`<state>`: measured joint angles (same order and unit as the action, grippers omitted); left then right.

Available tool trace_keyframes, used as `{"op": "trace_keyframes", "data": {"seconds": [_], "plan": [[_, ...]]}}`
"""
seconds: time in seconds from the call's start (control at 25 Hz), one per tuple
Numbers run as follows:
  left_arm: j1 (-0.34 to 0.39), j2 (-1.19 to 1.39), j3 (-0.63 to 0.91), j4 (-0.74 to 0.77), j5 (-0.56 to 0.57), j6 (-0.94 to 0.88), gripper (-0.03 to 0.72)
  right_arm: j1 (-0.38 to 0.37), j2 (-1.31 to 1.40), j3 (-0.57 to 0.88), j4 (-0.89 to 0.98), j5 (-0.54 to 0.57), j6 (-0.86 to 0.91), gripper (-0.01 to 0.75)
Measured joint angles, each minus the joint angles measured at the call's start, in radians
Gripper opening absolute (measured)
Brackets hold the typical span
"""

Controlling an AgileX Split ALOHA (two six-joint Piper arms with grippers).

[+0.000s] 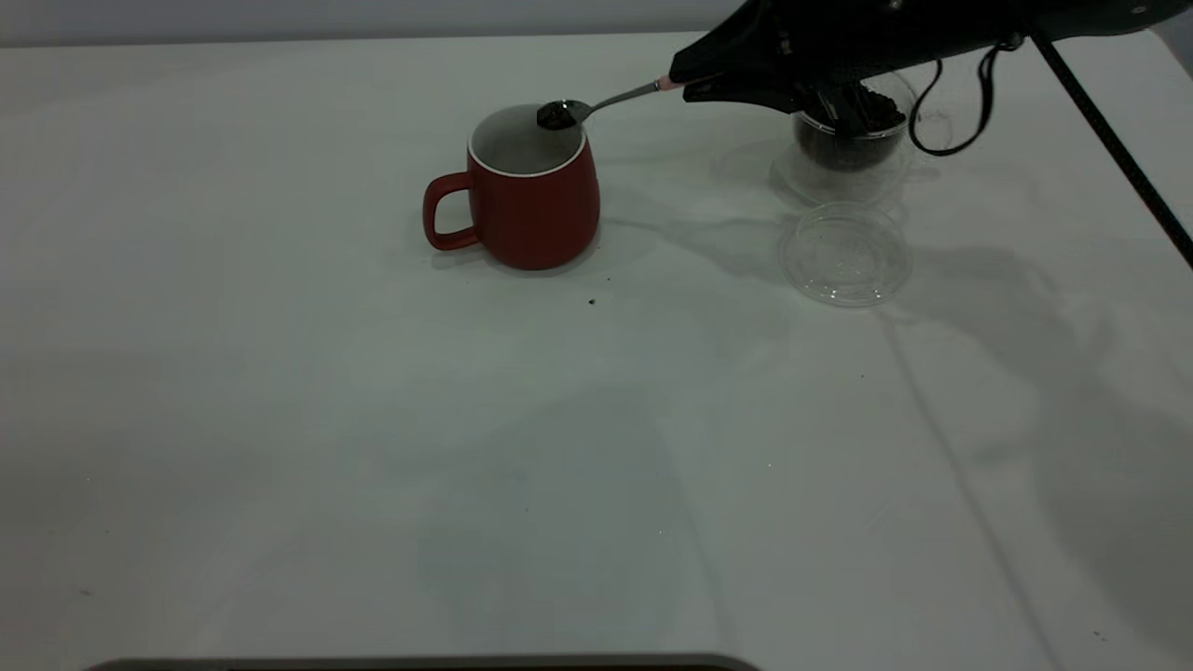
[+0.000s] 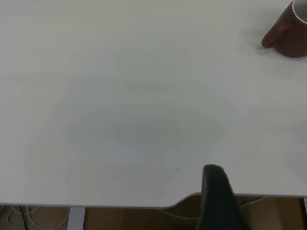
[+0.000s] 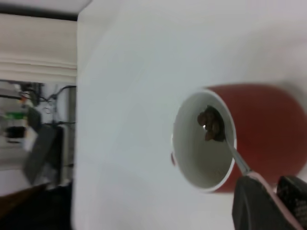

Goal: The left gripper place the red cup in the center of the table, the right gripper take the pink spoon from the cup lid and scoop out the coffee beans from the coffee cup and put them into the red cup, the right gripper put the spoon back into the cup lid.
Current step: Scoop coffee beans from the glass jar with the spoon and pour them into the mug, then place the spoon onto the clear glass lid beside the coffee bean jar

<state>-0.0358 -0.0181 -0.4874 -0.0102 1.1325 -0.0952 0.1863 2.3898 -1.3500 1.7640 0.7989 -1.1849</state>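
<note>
1. Worktop (image 1: 280, 419): white, fills the exterior view; a few dark specks lie on it in front of the red cup.
2. Right arm: enters from the upper right of the exterior view and reaches over the coffee cup toward the red cup. Right end effector (image 1: 694, 82) is clamped on the spoon's pink handle end.
3. Red cup (image 1: 533, 191): upright near the worktop centre, handle toward the exterior view's left, white inside. Also seen in the left wrist view (image 2: 290, 33) and the right wrist view (image 3: 249, 134).
4. Coffee cup (image 1: 850, 140): clear, holds dark coffee beans (image 1: 871, 107), stands well right of the red cup, partly hidden under the right arm.
5. Cup lid (image 1: 844, 253): clear, lies flat just in front of the coffee cup.
6. Spoon (image 1: 596, 104): bowl loaded with beans, held over the red cup's far rim; the right wrist view shows the bowl (image 3: 211, 123) above the cup's opening.
7. Left end effector (image 2: 218, 199): only one dark finger shows at the near worktop edge, far from the red cup; opening cannot be judged.
</note>
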Motion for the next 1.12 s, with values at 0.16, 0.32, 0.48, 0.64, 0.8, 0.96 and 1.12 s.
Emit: {"op": "trace_keyframes", "data": {"seconds": [0.16,0.32,0.48,0.64,0.8,0.96,1.12], "plan": [[0.0,0.0,0.0,0.0,0.0,0.0,0.493,0.01,0.0,0.0,0.005,-0.02,-0.244,0.092],[0.0,0.0,0.0,0.0,0.0,0.0,0.493,0.014,0.0,0.0,0.006,-0.02,-0.461,0.092],[0.0,0.0,0.0,0.0,0.0,0.0,0.493,0.014,-0.012,0.0,-0.002,-0.014,-0.546,0.092],[0.0,0.0,0.0,0.0,0.0,0.0,0.493,0.0,-0.076,0.0,-0.056,0.008,-0.526,0.092],[0.0,0.0,0.0,0.0,0.0,0.0,0.493,-0.073,-0.166,0.001,-0.242,0.138,-0.368,0.092],[0.0,0.0,0.0,0.0,0.0,0.0,0.493,-0.222,-0.193,0.001,-0.443,0.301,-0.225,0.092],[0.0,0.0,0.0,0.0,0.0,0.0,0.493,-0.378,-0.185,0.001,-0.59,0.348,-0.044,0.092]]}}
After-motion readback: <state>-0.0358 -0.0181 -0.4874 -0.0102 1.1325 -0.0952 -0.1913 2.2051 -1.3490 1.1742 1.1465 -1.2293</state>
